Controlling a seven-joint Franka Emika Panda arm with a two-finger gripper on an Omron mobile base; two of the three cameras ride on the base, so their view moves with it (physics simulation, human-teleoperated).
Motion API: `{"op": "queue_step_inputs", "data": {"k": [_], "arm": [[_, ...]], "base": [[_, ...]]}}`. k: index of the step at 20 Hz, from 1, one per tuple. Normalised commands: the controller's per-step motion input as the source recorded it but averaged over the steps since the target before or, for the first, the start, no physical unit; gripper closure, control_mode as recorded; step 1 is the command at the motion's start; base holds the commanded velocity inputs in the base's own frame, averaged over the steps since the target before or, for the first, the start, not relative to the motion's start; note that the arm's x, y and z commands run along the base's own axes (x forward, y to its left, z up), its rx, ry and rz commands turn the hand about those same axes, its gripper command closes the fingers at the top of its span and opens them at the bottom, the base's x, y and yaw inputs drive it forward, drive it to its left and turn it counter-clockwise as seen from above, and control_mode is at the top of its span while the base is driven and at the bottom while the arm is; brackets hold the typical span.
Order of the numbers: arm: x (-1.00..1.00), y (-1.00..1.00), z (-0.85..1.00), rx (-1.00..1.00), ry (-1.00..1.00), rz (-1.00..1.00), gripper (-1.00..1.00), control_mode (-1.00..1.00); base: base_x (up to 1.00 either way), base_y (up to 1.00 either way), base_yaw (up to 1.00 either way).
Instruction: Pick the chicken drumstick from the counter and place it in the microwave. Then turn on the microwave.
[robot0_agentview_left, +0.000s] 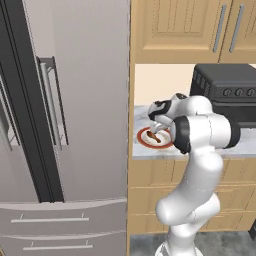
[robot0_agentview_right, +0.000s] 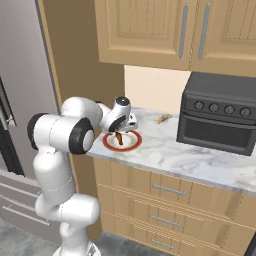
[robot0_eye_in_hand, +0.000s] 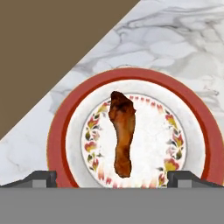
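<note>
We see the chicken drumstick (robot0_eye_in_hand: 122, 132) lying on a red-rimmed plate (robot0_eye_in_hand: 58, 131) near the table (robot0_eye_in_hand: 175, 48) edge. Jaws apart, hovering over it; bare marble beyond.

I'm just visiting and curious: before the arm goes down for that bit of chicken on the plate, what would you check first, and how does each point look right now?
1. Gripper open: ok, fingertips stand wide apart.
2. Chicken drumstick between the fingertips: ok, roughly centred in the hand view.
3. Drumstick lying free on the red-rimmed plate: ok, nothing on top of it.
4. Plate resting on the counter: ok.
5. Gripper low enough to close: cannot tell; in the base views it hangs just over the plate.
6. Microwave door open: cannot tell.
</note>
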Motion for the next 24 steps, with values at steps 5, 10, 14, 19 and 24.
{"op": "queue_step_inputs", "data": {"k": [5, 10, 14, 19, 24], "arm": [[0.17, 0.03, -0.18, 0.0, 0.0, 0.01, -1.0, -1.0], [0.2, 0.03, -0.14, 0.0, 0.0, 0.01, -1.0, -1.0], [0.2, 0.02, -0.12, 0.0, 0.0, 0.01, -1.0, -1.0], [0.18, 0.0, -0.14, 0.0, 0.0, 0.01, -1.0, -1.0], [0.16, 0.0, -0.15, 0.0, 0.0, 0.01, -1.0, -1.0]], "base": [[0.0, 0.0, 0.0], [0.0, 0.0, 0.0], [0.0, 0.0, 0.0], [0.0, 0.0, 0.0], [0.0, 0.0, 0.0]]}}
